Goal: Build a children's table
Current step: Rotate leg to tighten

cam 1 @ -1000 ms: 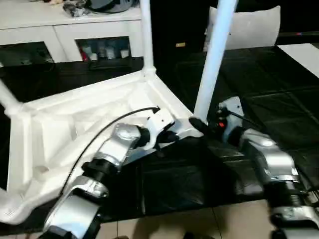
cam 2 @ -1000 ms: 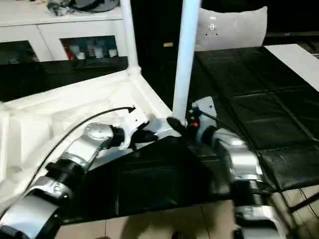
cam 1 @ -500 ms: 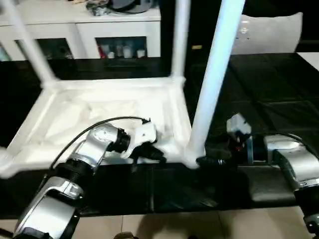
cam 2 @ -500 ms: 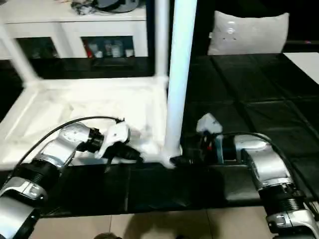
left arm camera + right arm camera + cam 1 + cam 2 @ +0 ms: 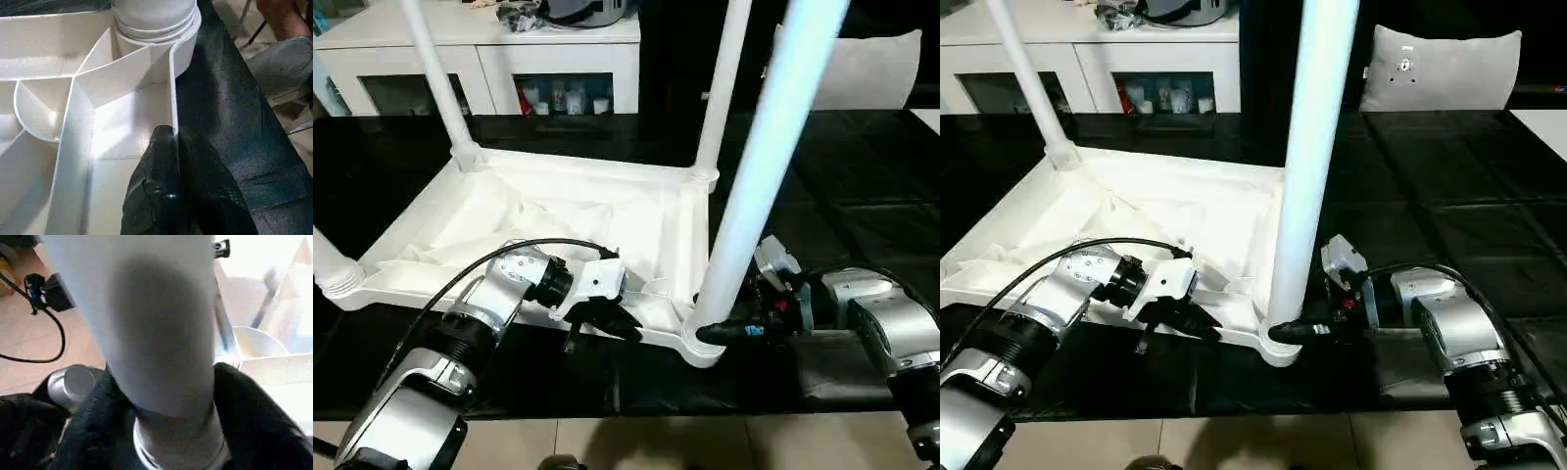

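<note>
The white children's table point(image 5: 558, 220) lies upside down on the black work table point(image 5: 862, 196), ribbed underside up. Its legs stand up in the corner sockets: the near right leg point(image 5: 764, 166), the far right leg point(image 5: 720, 88), the far left leg point(image 5: 435, 78), and a near left leg stub point(image 5: 325, 262). My left gripper point(image 5: 607, 318) is shut on the near rim point(image 5: 172, 88), a little left of the near right socket point(image 5: 156, 24). My right gripper point(image 5: 715, 333) is shut around the base of the near right leg, one black finger point(image 5: 95, 406) on each side.
A white cabinet point(image 5: 509, 39) with clutter on top stands behind the work table. A grey cushion point(image 5: 1440, 69) rests at the back right. Tiled floor point(image 5: 656, 446) runs along the near table edge. Part of a person point(image 5: 286, 14) shows past that edge.
The head camera has swung, so the whole picture has shifted. The children's table now sits flatter and squarer to me. Both grippers keep their holds at the near right corner.
</note>
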